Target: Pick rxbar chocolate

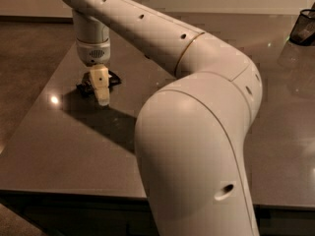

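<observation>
Okay, my hand [102,88] is over the rxbar chocolate [83,88], ten o'clock on the counter [59,146]; can't tell its grip. Bar is probably light, flat and slick, so pinch across its width.

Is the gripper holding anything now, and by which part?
It cannot be told. The gripper is low over the table, right at the rxbar chocolate, whose dark edges show on both sides of it.

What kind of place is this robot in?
Probably an office kitchen or break room: a polished dark counter, with a black mesh holder at its far end. The gripper is down at a dark bar.
</observation>
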Controlling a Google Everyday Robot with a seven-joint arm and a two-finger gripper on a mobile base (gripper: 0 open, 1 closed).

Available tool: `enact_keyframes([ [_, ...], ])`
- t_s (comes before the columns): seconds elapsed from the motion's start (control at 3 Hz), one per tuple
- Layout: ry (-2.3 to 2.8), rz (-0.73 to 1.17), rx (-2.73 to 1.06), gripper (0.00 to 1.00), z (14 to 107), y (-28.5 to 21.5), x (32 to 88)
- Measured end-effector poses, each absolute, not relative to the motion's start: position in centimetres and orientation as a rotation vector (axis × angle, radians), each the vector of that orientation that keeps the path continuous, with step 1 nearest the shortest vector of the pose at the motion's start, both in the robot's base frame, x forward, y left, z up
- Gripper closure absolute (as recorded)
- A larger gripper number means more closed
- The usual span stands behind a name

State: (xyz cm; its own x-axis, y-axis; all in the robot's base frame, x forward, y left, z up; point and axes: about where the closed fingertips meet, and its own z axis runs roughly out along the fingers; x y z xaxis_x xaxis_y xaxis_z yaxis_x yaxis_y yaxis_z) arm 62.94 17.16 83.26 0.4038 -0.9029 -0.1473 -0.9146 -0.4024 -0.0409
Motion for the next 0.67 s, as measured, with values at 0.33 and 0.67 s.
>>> enact_keyframes([
  [0.33,1.654,0.148,-2.543,0.21,82.86,17.19,63.01],
  [0.67,1.653,0.149,-2.544,0.52,82.94,17.15,63.03],
])
